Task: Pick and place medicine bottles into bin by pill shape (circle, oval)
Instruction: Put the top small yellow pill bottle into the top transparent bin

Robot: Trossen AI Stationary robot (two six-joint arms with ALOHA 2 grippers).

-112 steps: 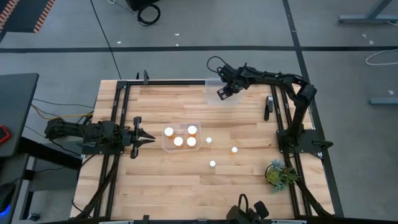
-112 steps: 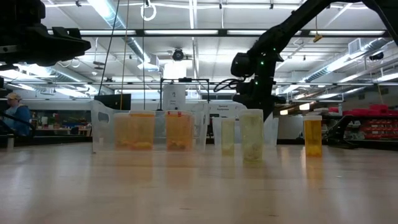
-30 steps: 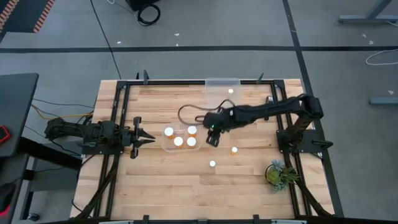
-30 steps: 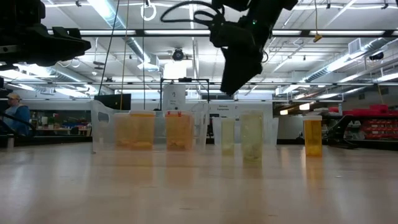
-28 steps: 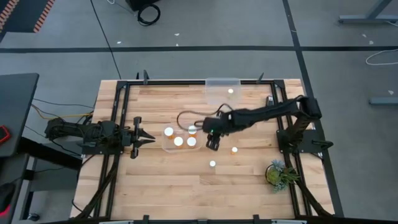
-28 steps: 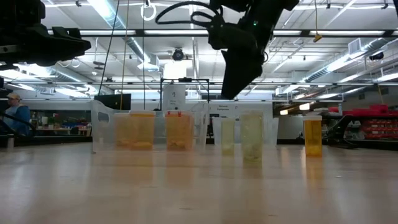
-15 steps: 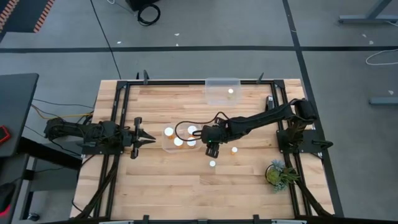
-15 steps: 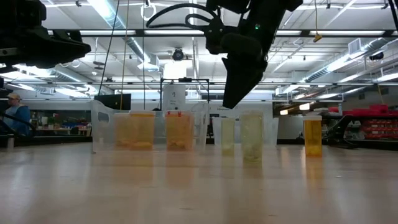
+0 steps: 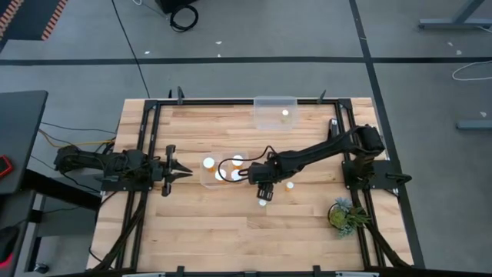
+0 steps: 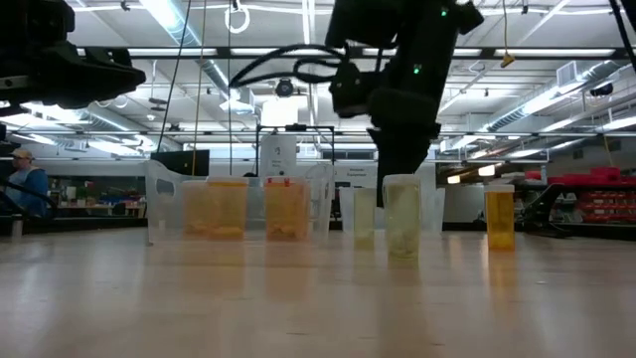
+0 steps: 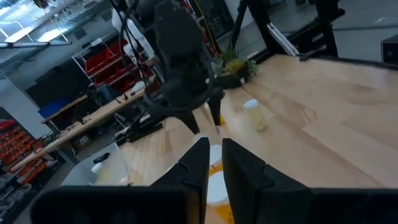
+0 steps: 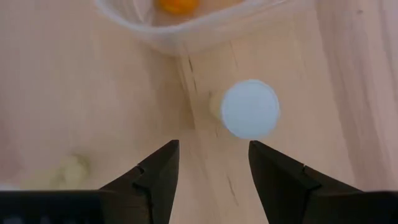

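A small white-capped bottle (image 12: 250, 109) stands on the wooden surface (image 9: 200, 223), just beside the clear bin (image 9: 206, 181) holding four bottles. The right gripper (image 9: 263, 192), at the far bin seconds ago, has swung over and dropped above it, jaws spread wide and empty, ready to grasp. The left gripper (image 9: 179, 174) waits, jaws nearly closed.

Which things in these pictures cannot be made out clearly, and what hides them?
- Pill shapes: bottles show only as tiny dots in the high view, like the one below the right gripper.
- Bottles in the near bin: partly covered by the right arm, high view.
- Left gripper: waits at the table's left side, fingers nearly shut.
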